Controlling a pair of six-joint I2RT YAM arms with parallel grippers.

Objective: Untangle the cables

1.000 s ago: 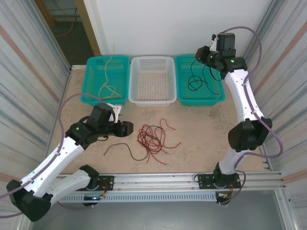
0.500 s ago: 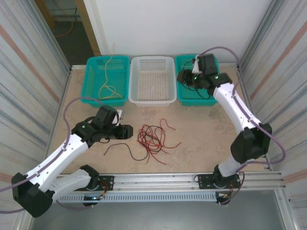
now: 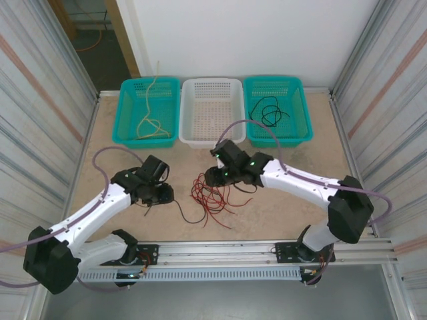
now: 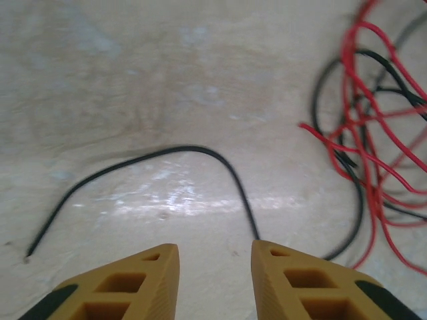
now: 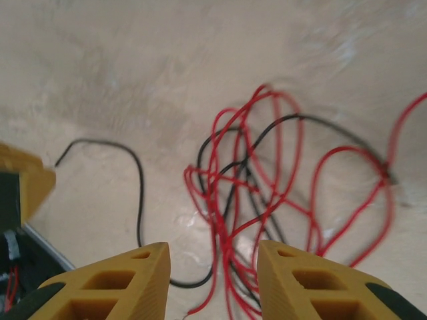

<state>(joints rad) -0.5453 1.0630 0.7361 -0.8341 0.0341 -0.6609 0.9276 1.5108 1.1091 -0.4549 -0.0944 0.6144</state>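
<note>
The red-and-black cable tangle (image 5: 247,187) lies on the counter (image 3: 293,207) just ahead of the right hand (image 5: 213,267), whose fingers stand parted and empty, and its stray black cable (image 4: 167,157) runs up to the left hand (image 4: 215,267), likewise parted and empty, probably so each can draw one strand away.

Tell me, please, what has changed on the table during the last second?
The right gripper let go of a black cable, now lying in the right teal basket, and swung back to hover open over the red and black tangle. The left gripper shifted slightly toward the near edge, over the loose black cable. The tangle and the pale yellow cable in the left teal basket stayed put.
</note>
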